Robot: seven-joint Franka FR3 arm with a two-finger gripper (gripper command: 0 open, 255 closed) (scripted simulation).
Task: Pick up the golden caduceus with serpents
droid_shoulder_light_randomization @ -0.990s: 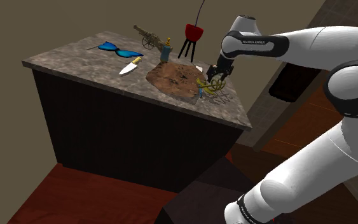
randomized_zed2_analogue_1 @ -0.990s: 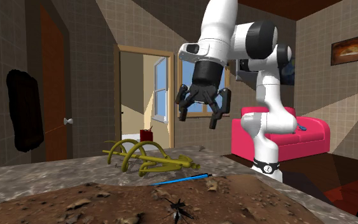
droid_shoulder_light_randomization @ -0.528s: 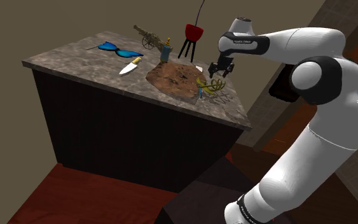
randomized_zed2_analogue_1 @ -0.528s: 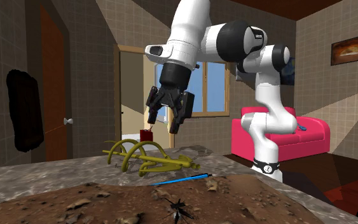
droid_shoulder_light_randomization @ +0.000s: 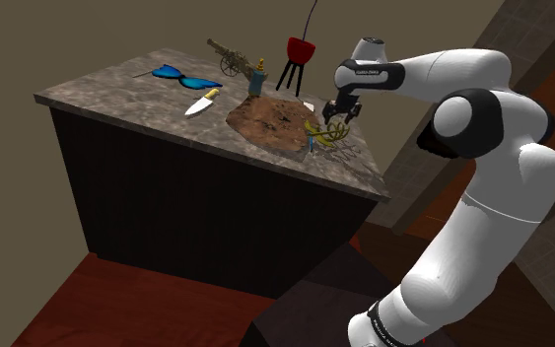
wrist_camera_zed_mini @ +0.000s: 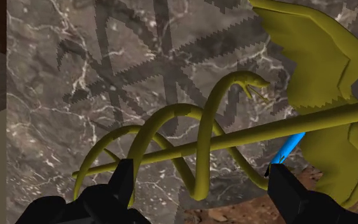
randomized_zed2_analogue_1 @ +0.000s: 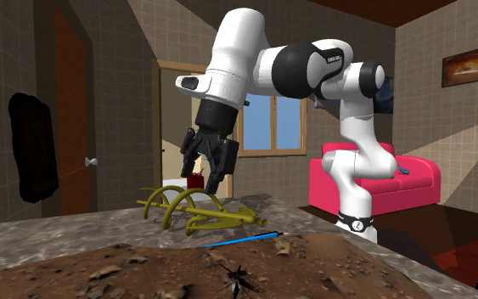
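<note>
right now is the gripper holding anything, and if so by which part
Nothing is held. The gripper is open just over the caduceus, with its fingers apart and not clasping it.

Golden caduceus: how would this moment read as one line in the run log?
phase: pre-grasp | caduceus: lying on stone counter, not lifted | jaws: open, poised above its serpent coils | contact: none seen
</note>
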